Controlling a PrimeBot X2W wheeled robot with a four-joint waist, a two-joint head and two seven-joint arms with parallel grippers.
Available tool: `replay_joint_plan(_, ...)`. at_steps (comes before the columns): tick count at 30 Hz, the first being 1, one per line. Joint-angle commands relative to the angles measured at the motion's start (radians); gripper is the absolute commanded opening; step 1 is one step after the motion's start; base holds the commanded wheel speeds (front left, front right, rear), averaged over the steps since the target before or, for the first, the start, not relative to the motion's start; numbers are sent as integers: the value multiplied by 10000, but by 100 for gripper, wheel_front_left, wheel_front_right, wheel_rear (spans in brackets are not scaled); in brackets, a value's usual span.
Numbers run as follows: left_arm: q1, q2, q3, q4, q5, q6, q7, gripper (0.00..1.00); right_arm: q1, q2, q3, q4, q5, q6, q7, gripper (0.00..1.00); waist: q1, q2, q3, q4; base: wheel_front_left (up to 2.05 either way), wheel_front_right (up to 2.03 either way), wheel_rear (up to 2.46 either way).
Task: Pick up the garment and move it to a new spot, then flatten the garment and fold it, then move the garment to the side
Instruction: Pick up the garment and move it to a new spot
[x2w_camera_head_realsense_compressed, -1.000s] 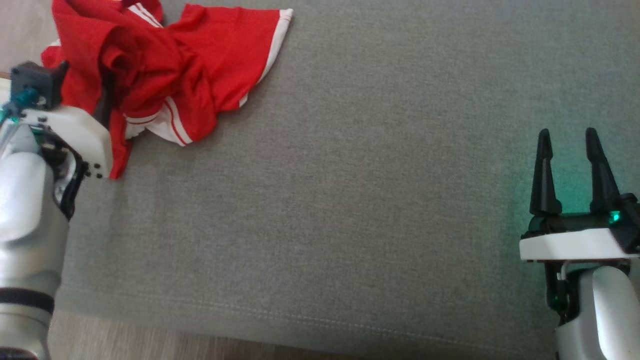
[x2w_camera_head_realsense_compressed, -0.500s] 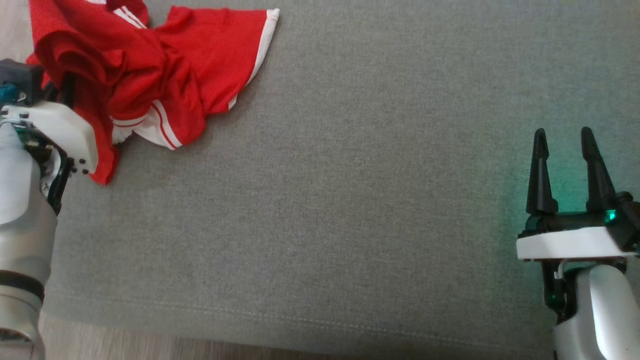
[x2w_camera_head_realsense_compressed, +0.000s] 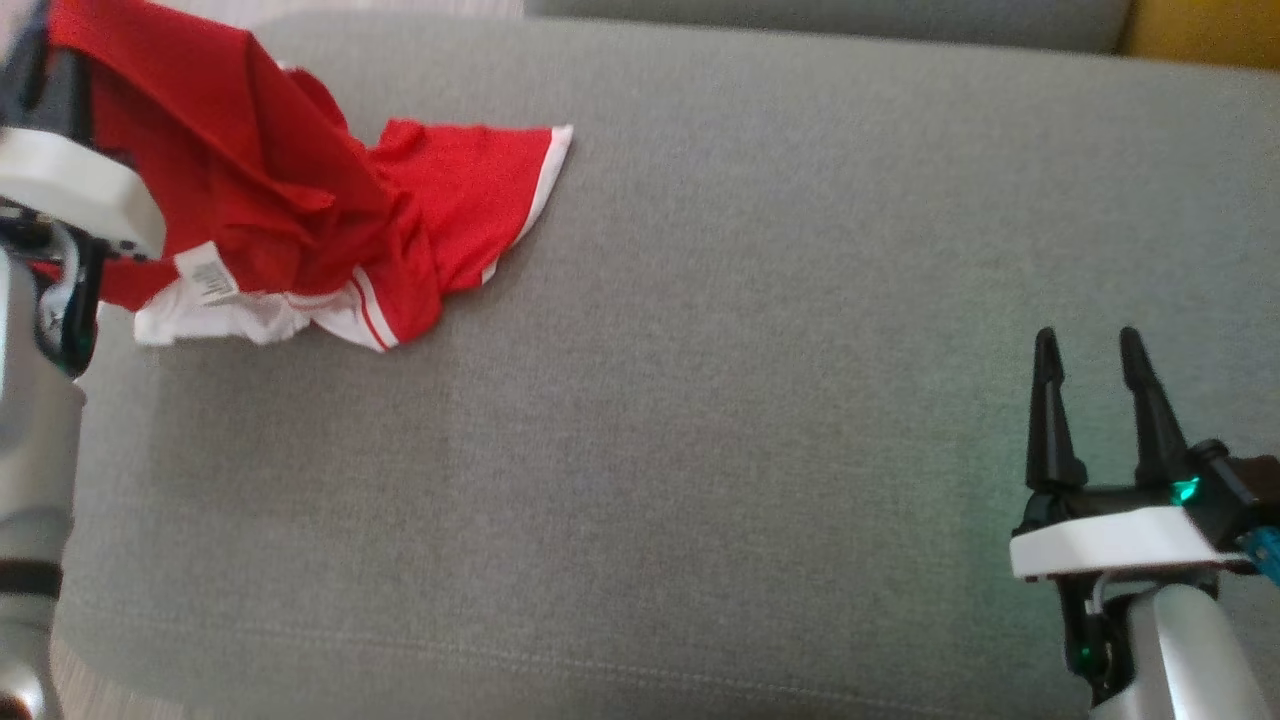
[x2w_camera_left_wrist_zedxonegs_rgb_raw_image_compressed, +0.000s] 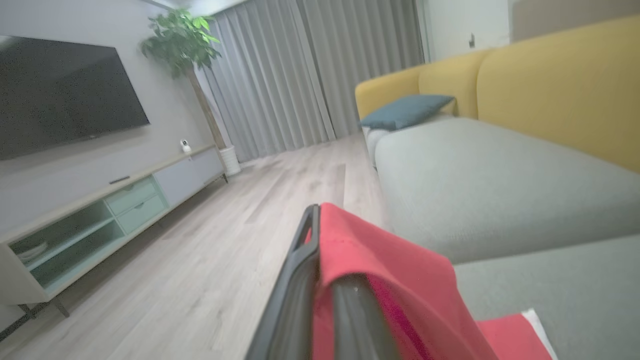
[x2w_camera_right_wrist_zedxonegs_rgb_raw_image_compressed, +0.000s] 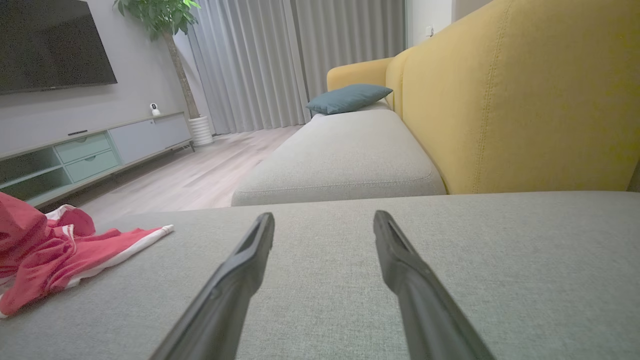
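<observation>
I get soft, even light, a green tint on the cushion (x2w_camera_head_realsense_compressed: 700, 400) beside the right gripper (x2w_camera_head_realsense_compressed: 1087, 340), left wrist view blurred.

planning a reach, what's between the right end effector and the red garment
Just bare grey cushion between the right end effector and the garment, seen in the head view.

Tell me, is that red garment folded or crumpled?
Crumpled: the red garment lies bunched in loose folds on the grey cushion, one end lifted by the left gripper.

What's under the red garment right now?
The garment trails on the grey cushion. Its raised end drapes over the shut left claw, hiding one finger's tip. Anything beneath the heap is covered.
</observation>
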Motion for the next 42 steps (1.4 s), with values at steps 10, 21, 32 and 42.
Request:
replay_joint_plan(10, 928, 224, 549, -4072, -231, 857, 45, 0, 239, -58, 585, -290, 424, 75, -109, 100, 0, 0, -1188, -746, 0, 0, 0)
replay_joint_plan(21, 967, -264, -808, -5881, 94, 435, 882, 0, -29, -58, 895, -485, 669, 75, -109, 100, 0, 0, -936, -1787, 0, 0, 0)
replay_joint_plan(32, 326, -1620, -2425, -5429, 351, 12, 726, 0, -515, -58, 1718, -678, 1027, 75, -109, 100, 0, 0, -661, -3757, 0, 0, 0)
replay_joint_plan(42, -1122, -3306, -3296, -3304, 355, 18, -24, 0, -787, -58, 2655, -817, 1282, 75, -109, 100, 0, 0, -320, -5494, 0, 0, 0)
